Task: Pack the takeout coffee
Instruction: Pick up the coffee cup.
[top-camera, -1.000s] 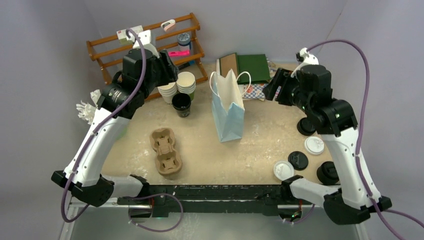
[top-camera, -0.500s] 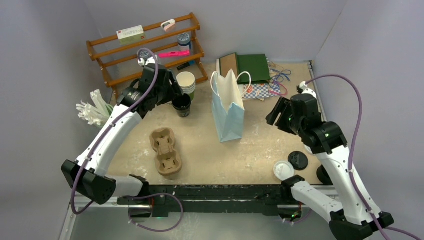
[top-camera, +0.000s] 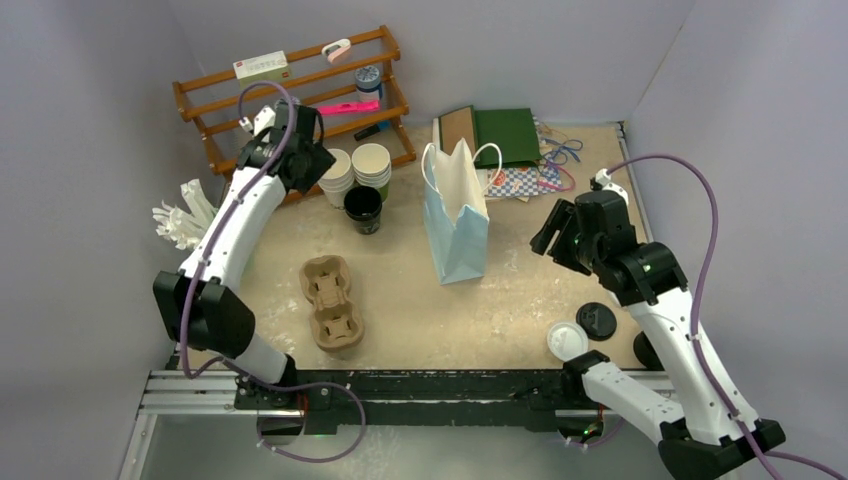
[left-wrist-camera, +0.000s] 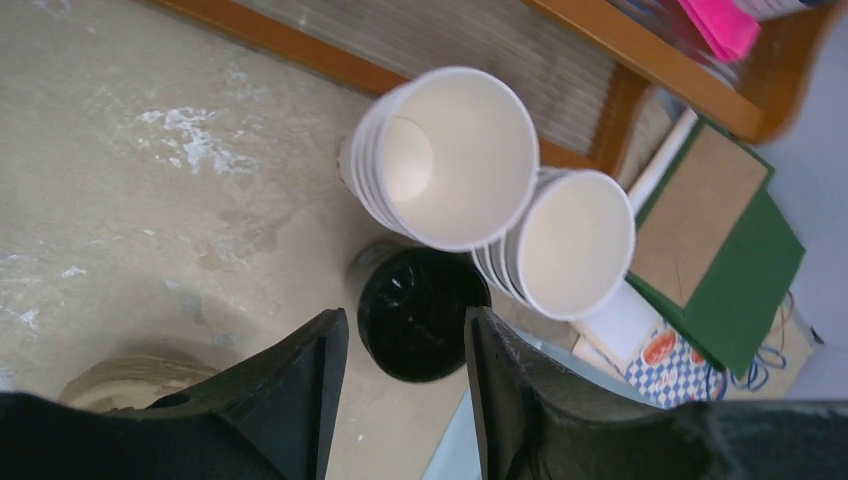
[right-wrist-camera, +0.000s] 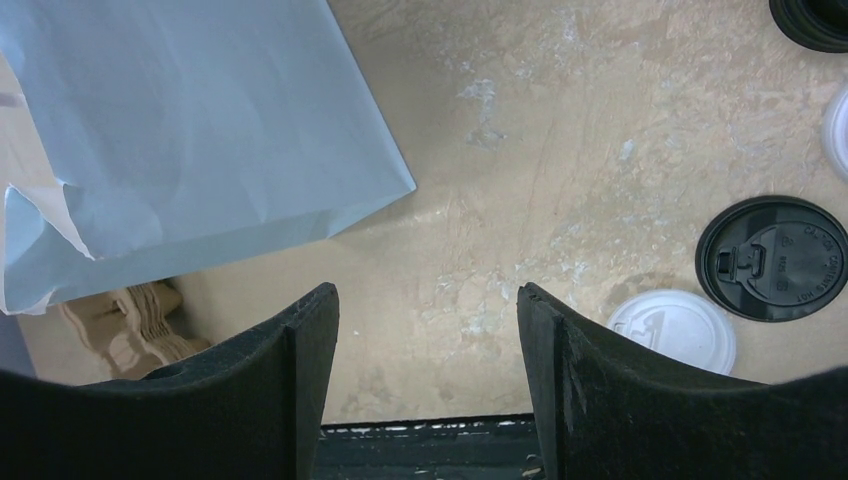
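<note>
1 embossed round black lid (right-wrist-camera: 772, 258) — 1 white lid (right-wrist-camera: 672, 330)

bright, even, diffuse light; soft faint shadows, all views fairly sharp.

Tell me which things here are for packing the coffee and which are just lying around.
Likely for the job: black cup, black lid, white lid, pulp carrier, blue paper bag.
Lying about: wooden rack, green folder.
</note>
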